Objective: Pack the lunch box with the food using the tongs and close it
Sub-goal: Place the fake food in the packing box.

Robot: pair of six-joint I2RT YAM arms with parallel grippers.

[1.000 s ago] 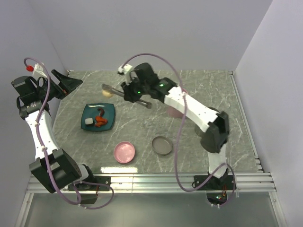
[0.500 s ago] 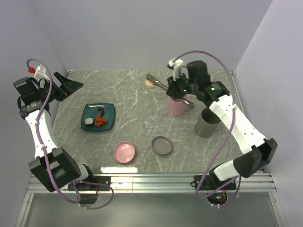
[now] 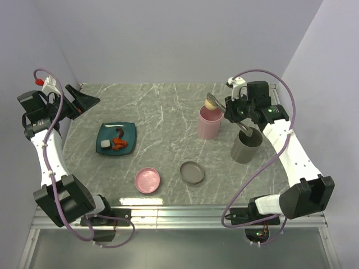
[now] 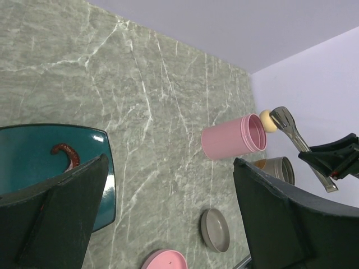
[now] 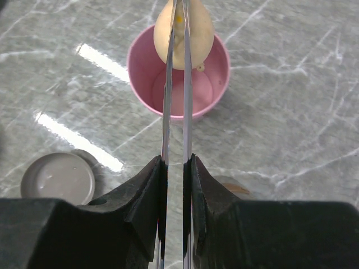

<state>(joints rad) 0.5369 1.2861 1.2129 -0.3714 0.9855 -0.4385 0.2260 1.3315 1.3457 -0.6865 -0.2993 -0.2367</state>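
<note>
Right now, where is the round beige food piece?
Top view, right of centre: the beige piece is pinched in the tongs, just above the pink cup.

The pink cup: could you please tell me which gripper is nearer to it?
Right. The right gripper, shut on the tongs, is close beside the pink cup; the left gripper is open at the table's far left.
</note>
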